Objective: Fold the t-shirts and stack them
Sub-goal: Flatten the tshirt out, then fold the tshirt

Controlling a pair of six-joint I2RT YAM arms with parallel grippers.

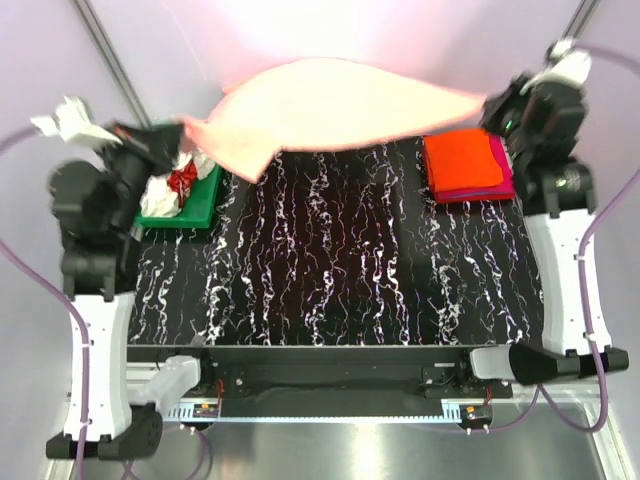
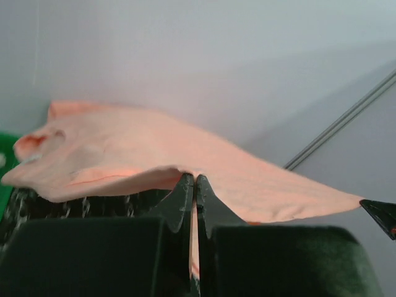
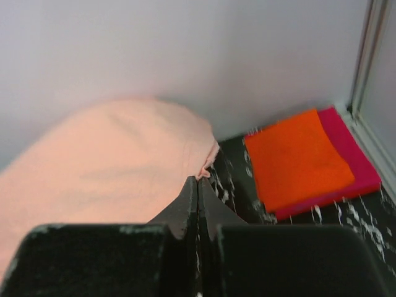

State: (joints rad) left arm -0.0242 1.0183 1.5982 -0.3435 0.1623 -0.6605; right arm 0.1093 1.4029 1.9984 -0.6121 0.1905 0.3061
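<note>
A salmon-pink t-shirt (image 1: pixel 340 105) hangs stretched in the air over the far edge of the table, held at both ends. My left gripper (image 1: pixel 180 128) is shut on its left corner; the cloth (image 2: pixel 154 158) is pinched at my left gripper (image 2: pixel 195 179). My right gripper (image 1: pixel 487 105) is shut on the right corner; the cloth (image 3: pixel 105 161) is pinched at my right gripper (image 3: pixel 198 181). A folded bright orange shirt (image 1: pixel 462 160) lies on a folded magenta shirt (image 1: pixel 503 185) at the far right, also in the right wrist view (image 3: pixel 297 158). White and red shirts (image 1: pixel 172 188) lie crumpled in the bin.
A green plastic bin (image 1: pixel 200 205) stands at the far left of the black, white-veined table (image 1: pixel 340 270). A pale wall rises right behind the table. Metal frame posts (image 1: pixel 110 60) slant up at both back corners.
</note>
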